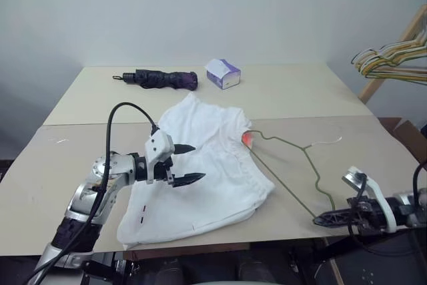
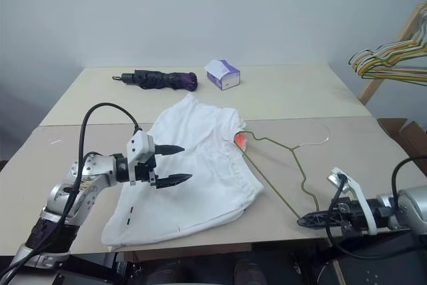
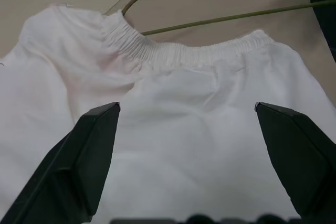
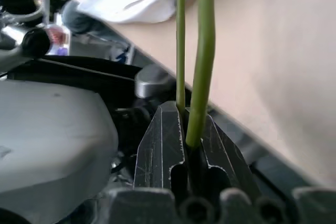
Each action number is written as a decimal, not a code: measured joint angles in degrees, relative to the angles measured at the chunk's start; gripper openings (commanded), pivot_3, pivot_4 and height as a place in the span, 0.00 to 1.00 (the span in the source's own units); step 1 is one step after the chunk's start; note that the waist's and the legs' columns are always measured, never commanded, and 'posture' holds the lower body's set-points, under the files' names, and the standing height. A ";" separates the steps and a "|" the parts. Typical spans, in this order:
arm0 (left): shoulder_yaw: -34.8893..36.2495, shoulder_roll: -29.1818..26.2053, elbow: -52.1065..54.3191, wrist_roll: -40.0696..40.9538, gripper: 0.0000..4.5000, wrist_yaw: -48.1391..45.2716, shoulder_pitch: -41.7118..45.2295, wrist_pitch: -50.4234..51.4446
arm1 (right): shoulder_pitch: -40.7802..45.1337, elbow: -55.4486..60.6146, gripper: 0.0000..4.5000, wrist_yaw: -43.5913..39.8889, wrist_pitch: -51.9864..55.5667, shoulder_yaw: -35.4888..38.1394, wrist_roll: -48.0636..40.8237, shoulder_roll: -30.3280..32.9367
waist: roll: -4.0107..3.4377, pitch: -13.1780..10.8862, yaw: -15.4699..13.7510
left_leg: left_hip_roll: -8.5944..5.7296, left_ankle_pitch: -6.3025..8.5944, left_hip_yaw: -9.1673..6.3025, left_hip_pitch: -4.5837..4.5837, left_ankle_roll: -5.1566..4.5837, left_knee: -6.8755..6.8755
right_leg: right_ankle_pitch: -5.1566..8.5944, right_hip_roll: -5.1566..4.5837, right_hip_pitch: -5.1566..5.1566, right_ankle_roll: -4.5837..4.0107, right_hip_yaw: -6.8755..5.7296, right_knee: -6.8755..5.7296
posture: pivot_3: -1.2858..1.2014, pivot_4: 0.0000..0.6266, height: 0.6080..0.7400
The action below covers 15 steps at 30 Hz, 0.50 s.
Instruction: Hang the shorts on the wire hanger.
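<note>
The white shorts [image 1: 207, 185] lie spread in the middle of the table, their gathered waistband [image 3: 184, 53] towards the right. My left gripper [image 1: 198, 162] hovers open just above the shorts' left half, with nothing between its fingers. The thin olive wire hanger [image 1: 293, 143] lies on the table right of the shorts, one end touching the waistband and its hook [image 1: 332, 139] pointing right. At the table's front right edge my right gripper [image 1: 320, 219] is shut on the hanger's near corner. In the right wrist view two wire strands [image 4: 202, 51] run out of the shut jaws.
A folded dark purple umbrella [image 1: 160, 79] and a white-and-purple tissue box [image 1: 223, 73] lie at the back of the table. A bunch of coloured hangers [image 1: 390, 58] hangs on a wooden rack at the far right. The table's front edge [image 1: 267, 243] runs just below the shorts.
</note>
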<state>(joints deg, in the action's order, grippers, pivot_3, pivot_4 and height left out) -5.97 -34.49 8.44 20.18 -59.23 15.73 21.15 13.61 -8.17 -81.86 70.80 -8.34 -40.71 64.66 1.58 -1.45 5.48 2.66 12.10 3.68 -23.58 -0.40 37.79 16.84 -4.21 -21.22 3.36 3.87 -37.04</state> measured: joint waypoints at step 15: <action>-0.27 0.70 1.19 -1.92 0.99 2.62 -2.63 -1.14 | 13.77 -12.78 0.00 -7.03 -3.47 -17.47 6.21 1.53 | -0.05 -0.01 -1.90 | 0.01 0.00 0.07 0.01 0.00 0.02 | -0.02 0.00 -0.05 -0.03 -0.01 -0.04 | 0.50 0.00 1.00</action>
<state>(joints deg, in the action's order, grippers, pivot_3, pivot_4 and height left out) -6.24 -33.79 9.63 18.26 -56.61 13.11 20.01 27.38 -20.95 -88.89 67.33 -25.82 -34.50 66.19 1.52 -1.46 3.58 2.67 12.10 3.75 -23.57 -0.40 37.81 16.82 -4.21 -21.27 3.33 3.87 -37.08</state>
